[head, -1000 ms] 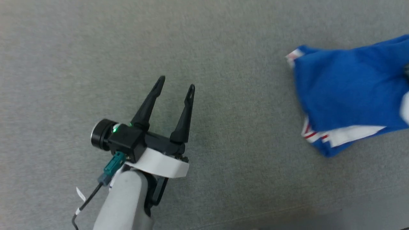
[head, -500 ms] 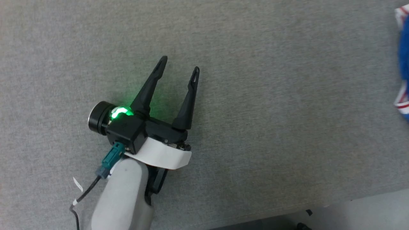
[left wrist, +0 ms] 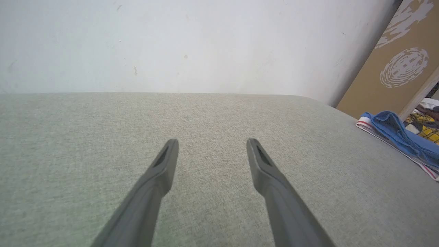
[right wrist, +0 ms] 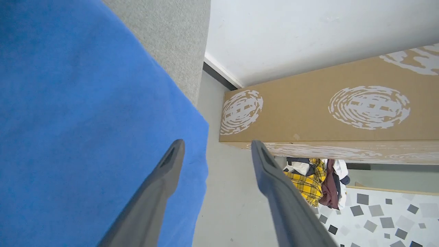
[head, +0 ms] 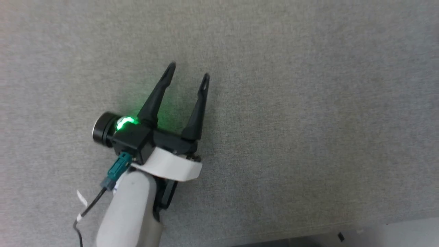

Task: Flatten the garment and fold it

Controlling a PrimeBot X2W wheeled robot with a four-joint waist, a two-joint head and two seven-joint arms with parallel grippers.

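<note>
The left tool (head: 188, 70) hovered open over the bench (head: 308, 103). The right tool (right wrist: 216, 143), open too, faced the garment (right wrist: 68, 120), likely to grasp it.

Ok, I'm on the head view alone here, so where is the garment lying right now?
Observer: In the left wrist view the garment lies bunched at the right-hand edge of the grey surface.
Operator: Is the right gripper holding it?
Observer: No. The right gripper stands open and grips nothing, with the blue cloth just beyond it.
Operator: What's past that edge?
Observer: A cardboard box, with a pile of clothes on the floor beside it.
</note>
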